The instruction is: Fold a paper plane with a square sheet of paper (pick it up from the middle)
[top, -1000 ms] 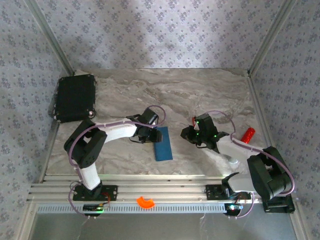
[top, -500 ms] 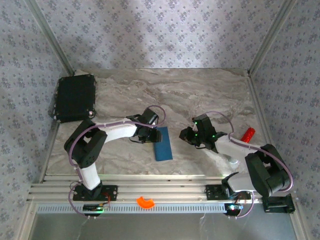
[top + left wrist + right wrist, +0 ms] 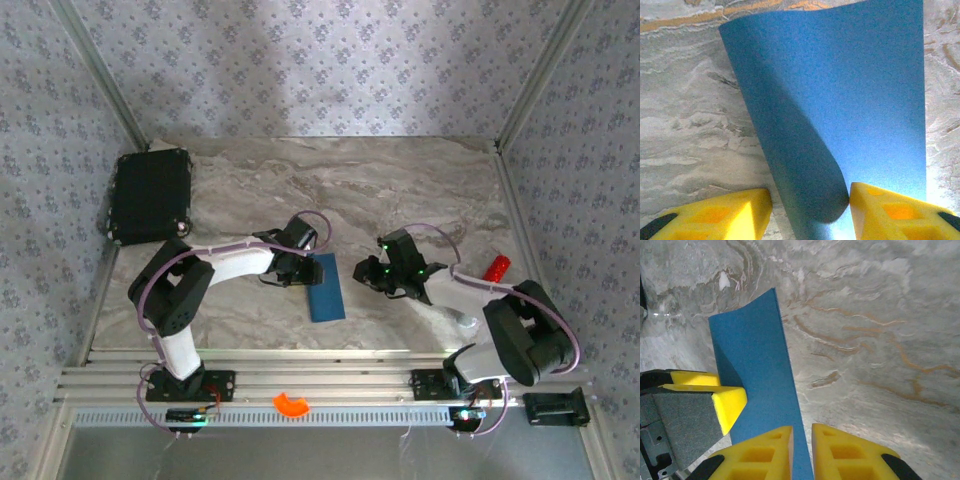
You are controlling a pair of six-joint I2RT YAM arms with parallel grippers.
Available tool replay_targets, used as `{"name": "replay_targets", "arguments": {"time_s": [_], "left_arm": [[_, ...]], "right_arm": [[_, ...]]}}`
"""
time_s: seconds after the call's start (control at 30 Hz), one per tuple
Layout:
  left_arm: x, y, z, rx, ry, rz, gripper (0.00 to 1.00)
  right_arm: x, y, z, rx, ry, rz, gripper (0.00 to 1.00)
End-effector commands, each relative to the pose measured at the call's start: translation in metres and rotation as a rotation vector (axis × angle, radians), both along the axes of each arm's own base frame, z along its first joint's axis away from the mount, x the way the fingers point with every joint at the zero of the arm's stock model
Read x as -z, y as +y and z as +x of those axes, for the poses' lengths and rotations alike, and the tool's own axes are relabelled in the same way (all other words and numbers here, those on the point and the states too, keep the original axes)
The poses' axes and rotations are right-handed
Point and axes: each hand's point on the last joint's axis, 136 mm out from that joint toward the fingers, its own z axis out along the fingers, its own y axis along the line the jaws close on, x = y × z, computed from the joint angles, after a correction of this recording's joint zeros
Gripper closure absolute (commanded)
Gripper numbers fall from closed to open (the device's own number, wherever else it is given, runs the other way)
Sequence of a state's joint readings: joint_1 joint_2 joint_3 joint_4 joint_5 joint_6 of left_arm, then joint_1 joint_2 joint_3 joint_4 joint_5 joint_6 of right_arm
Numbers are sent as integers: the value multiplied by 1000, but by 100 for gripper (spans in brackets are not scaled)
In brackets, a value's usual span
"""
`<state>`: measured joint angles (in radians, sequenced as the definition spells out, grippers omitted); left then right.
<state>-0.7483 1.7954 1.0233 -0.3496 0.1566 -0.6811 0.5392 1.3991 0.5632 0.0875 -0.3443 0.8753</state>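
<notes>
- In the top view, the left gripper is covering the upper left corner of the square sheet of paper. The sheet is lying as a narrow blue rectangle just left of the table's middle.
- In the left wrist view, a rounded shadow is falling on the sheet between the two yellow fingers. The bottom of the frame is cutting the sheet off.
- The left fingers are standing wide apart around the shadow. The right-hand one is touching the sheet, and I cannot tell whether the left-hand one is.
- In the right wrist view, the right gripper is hiding the sheet's lower end. Its fingers are drawn nearly together with only a thin slit between them, and they are grasping nothing.
- From above, the right gripper's fingertips are too small and dark to make out.
- Compared with a second ago, the right gripper is sitting further left, nearer the sheet's right edge though still apart from it, and its arm is bending more sharply.
- The left arm and the sheet are keeping their earlier places.
</notes>
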Motion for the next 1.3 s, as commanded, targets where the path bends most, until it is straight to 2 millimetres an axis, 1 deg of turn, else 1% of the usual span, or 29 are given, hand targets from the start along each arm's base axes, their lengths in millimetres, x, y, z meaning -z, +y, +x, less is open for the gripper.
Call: {"name": "replay_targets", "arguments": {"time_s": [0.0, 0.37, 0.47, 0.6, 0.9, 1.1, 1.27], "left_arm": [[55, 30, -22, -1, 95, 156, 50], [56, 29, -22, 6, 93, 157, 50], [56, 29, -22, 5, 91, 157, 49], [57, 30, -23, 1, 95, 159, 49], [58, 30, -23, 0, 99, 158, 49], [61, 31, -24, 2, 103, 163, 49], [62, 32, -25, 1, 106, 164, 49]], "right_arm": [[-9, 14, 5, -34, -19, 25, 81], [-9, 43, 6, -127, -12, 27, 81], [-6, 49, 5, -139, -2, 26, 81], [-4, 52, 4, -144, 2, 26, 81], [4, 65, -2, -198, 32, 51, 96], [13, 73, -3, -218, 57, 47, 98], [21, 74, -1, -220, 74, 36, 99]]}}
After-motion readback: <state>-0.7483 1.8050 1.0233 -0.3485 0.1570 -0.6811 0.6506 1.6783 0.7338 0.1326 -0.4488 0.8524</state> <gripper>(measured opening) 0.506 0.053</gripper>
